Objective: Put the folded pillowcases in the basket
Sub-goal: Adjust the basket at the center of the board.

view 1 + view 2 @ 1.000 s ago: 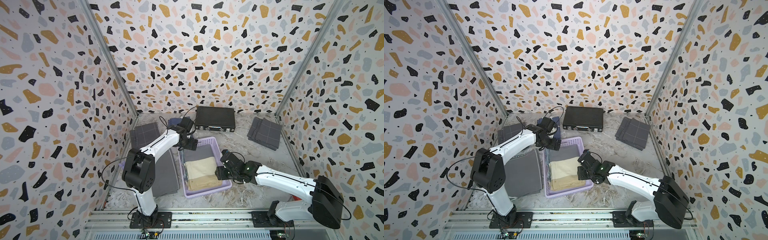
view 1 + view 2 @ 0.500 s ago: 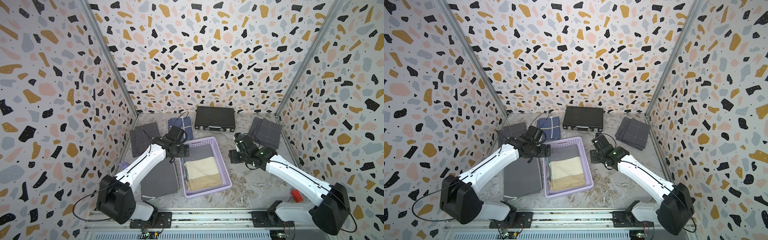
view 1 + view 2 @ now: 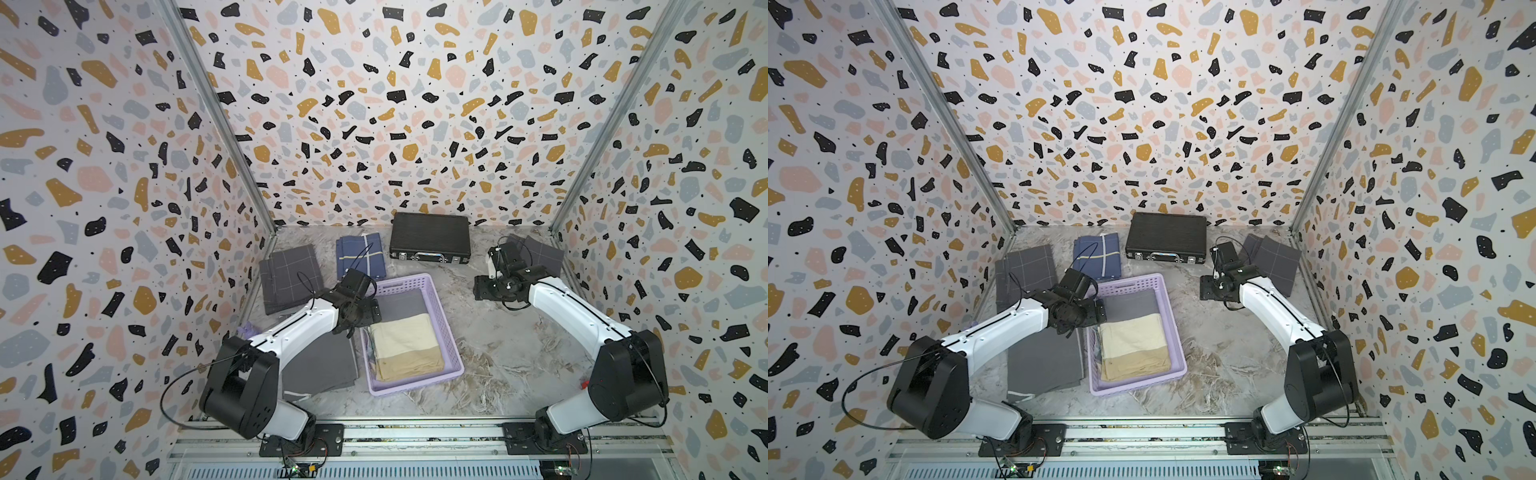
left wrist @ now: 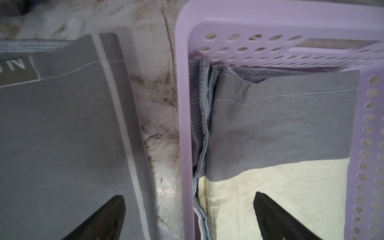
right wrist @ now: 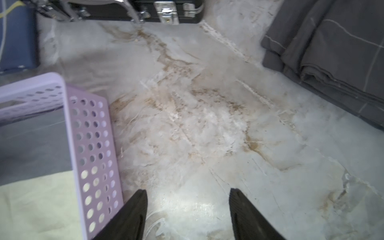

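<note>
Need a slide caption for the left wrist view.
Open left gripper above the rim of the basket; cream pillowcase lies inside on grey fabric, another grey cloth on the table beside.

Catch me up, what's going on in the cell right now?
The cream folded pillowcase lies in the lavender basket with a grey cloth. The left claw hangs open over the basket's side rim, holding nothing. The right claw is open and empty over bare tabletop beside the basket.
</note>
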You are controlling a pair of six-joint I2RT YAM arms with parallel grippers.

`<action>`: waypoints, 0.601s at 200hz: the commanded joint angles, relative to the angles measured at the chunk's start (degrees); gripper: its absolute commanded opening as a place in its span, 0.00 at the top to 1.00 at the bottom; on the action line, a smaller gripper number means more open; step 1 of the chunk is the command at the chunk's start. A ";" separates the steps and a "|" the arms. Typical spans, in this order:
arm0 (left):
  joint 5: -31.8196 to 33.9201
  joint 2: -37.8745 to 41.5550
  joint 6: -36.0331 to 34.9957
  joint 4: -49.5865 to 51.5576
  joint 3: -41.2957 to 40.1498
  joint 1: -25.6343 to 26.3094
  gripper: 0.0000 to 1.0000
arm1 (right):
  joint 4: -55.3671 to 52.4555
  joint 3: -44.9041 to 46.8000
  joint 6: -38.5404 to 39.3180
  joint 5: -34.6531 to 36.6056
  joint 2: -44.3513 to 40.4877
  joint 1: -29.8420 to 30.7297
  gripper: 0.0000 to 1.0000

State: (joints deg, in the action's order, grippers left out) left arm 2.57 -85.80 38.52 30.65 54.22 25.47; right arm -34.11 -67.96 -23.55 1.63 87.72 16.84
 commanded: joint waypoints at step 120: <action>-7.49 -11.36 -11.19 -9.75 11.90 4.87 0.00 | -5.89 -35.78 -7.24 0.81 34.59 -22.73 0.58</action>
State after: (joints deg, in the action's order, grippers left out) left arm -5.48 -96.84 29.67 20.56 63.99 30.55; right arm -34.35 -97.49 -31.88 3.62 116.77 -5.58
